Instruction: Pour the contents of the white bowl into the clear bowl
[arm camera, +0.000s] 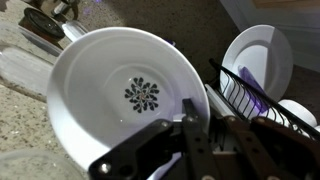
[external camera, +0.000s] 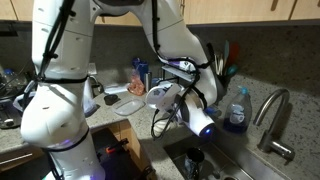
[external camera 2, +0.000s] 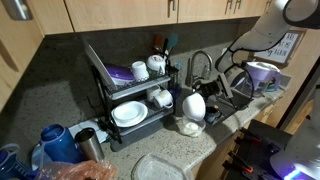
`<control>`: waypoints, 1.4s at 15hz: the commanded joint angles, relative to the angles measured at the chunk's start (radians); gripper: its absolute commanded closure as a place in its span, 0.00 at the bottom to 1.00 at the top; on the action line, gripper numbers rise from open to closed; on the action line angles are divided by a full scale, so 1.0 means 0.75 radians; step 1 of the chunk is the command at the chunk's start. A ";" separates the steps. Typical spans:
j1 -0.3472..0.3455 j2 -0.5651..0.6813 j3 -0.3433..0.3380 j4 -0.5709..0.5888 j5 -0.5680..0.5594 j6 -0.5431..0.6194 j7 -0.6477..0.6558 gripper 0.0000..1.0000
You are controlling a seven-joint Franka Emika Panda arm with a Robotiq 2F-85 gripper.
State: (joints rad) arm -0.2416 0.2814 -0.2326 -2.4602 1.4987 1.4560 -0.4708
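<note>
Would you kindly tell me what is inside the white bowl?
The white bowl shows only a dark flower-like mark on its floor, no loose contents. The gripper, shut on its rim, hides the near edge.

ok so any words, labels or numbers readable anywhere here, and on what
No text can be read in any view.
white sheet in an exterior view: marks too blurred to read.
blue bottle: label too small to read.
white bowl: a dark snowflake-like pattern, no lettering.
</note>
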 commanded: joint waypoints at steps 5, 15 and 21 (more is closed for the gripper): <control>0.192 -0.155 0.099 0.091 0.046 0.309 0.125 0.97; 0.388 -0.222 0.294 0.211 -0.164 0.670 0.349 0.97; 0.471 -0.226 0.387 0.225 -0.370 0.816 0.469 0.97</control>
State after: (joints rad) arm 0.0861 0.1423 0.0315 -2.2947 1.2855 2.0176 -0.1944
